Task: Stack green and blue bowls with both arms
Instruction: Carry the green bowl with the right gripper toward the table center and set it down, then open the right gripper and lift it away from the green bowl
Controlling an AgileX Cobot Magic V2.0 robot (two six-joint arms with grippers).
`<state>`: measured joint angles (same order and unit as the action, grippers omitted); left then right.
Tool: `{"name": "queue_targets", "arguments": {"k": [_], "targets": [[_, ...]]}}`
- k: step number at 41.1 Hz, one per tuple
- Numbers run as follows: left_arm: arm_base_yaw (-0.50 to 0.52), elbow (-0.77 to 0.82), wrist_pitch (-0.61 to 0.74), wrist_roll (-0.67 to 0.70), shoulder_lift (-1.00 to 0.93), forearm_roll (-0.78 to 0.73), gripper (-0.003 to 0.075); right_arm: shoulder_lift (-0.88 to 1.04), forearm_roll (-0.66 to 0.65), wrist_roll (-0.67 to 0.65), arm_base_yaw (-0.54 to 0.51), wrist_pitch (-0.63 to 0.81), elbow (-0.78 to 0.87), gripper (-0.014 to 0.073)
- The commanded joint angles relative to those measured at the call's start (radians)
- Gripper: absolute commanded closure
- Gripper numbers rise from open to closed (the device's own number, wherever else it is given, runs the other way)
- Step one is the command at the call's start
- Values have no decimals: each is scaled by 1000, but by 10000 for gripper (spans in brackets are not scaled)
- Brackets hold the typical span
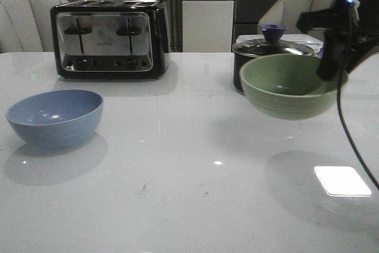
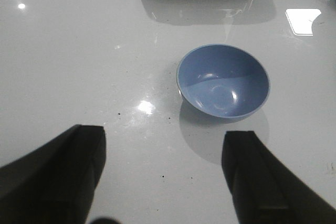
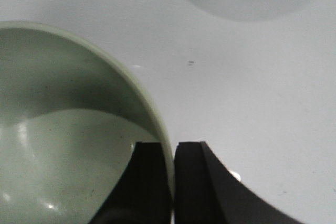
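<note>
The dusty blue bowl (image 1: 54,117) rests upright on the white table at the left; in the left wrist view it (image 2: 223,81) lies beyond my left gripper (image 2: 165,153), which is open, empty and apart from it. My right gripper (image 3: 172,153) is shut on the rim of the pale green bowl (image 3: 68,145), one finger inside and one outside. In the front view the green bowl (image 1: 290,86) hangs above the table at the right, its shadow below it, with the right gripper (image 1: 330,63) at its right rim. The left arm does not show in the front view.
A black and chrome toaster (image 1: 109,38) stands at the back left. A dark lidded saucepan (image 1: 269,48) stands just behind the green bowl. A black cable (image 1: 349,134) hangs from the right arm. The table's near middle (image 1: 189,194) is bare.
</note>
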<state>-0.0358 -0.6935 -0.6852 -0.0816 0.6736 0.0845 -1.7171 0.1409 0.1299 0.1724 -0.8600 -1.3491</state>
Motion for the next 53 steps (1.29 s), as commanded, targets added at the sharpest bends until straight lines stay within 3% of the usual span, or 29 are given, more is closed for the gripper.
{"name": "queue_targets", "arguments": {"k": [1, 13, 25, 30, 39, 53], "targets": [[-7, -29, 76, 10, 4, 5, 194, 72, 11, 18, 78, 2, -32, 571], [-7, -29, 90, 10, 4, 7, 194, -5, 11, 18, 303, 24, -31, 571], [-7, -29, 90, 10, 4, 7, 194, -124, 11, 17, 331, 100, -31, 559], [-7, -29, 91, 10, 4, 7, 194, -139, 16, 17, 331, 136, -31, 473], [-7, -29, 91, 10, 4, 7, 194, -111, 19, 17, 331, 153, -39, 190], [-7, -29, 91, 10, 4, 7, 194, 263, 6, 18, 331, 221, 103, 178]]}}
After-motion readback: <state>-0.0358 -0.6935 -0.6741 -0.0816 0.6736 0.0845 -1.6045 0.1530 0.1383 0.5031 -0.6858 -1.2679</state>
